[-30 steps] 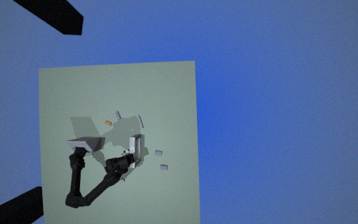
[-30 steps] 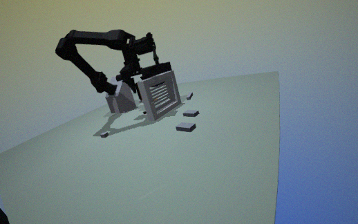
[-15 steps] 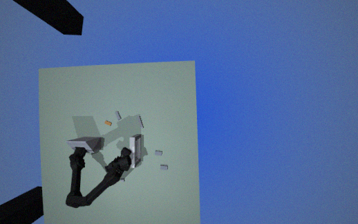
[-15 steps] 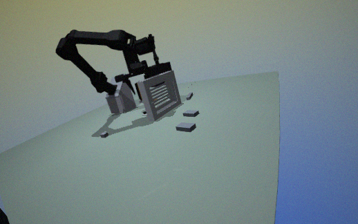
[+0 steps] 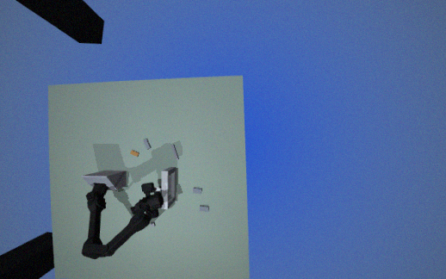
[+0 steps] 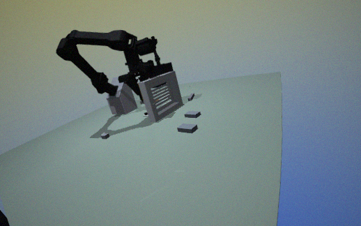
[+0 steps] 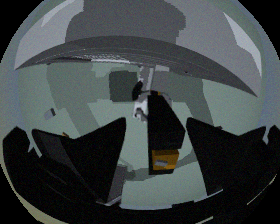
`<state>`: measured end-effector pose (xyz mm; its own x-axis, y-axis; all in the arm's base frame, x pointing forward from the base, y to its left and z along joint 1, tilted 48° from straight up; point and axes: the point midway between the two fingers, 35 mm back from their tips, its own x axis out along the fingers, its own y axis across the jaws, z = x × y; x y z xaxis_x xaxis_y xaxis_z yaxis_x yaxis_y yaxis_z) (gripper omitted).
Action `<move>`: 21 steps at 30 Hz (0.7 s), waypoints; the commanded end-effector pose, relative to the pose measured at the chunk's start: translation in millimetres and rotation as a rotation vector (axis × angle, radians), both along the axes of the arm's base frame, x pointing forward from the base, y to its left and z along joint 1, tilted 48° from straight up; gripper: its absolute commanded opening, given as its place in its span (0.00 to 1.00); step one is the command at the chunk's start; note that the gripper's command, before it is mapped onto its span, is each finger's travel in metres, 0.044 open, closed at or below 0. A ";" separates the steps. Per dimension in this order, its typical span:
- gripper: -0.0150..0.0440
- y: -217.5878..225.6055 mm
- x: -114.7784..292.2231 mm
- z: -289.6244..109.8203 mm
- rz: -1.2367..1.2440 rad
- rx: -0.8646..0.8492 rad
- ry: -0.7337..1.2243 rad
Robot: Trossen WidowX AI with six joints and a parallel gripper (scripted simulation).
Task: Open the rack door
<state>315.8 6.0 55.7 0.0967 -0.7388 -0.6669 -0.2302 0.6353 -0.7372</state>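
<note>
From my seat the fingers are open, holding nothing, with the black, orange-ended handle (image 7: 166, 125) between them in the wrist view, its long axis running roughly along the gap and lying nearer the right-hand finger in that picture. I'd judge that centring matters before any squeeze. Just beyond stands the grey rack (image 5: 164, 189) (image 6: 147, 102) (image 7: 38, 47); the exterior view shows its slats but hides the handle. Farther off, only the top view clearly shows the orange block (image 5: 134, 153) on the table (image 5: 104, 112) (image 6: 206, 167).
</note>
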 end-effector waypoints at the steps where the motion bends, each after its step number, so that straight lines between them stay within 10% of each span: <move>1: 0.75 0.6 0.4 0.0 0.143 -0.018 0.155; 21: 0.75 0.6 0.4 0.0 0.804 -0.115 0.886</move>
<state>314.8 5.6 57.6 0.0953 -0.7394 -0.6665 -0.9508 0.1307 -0.2810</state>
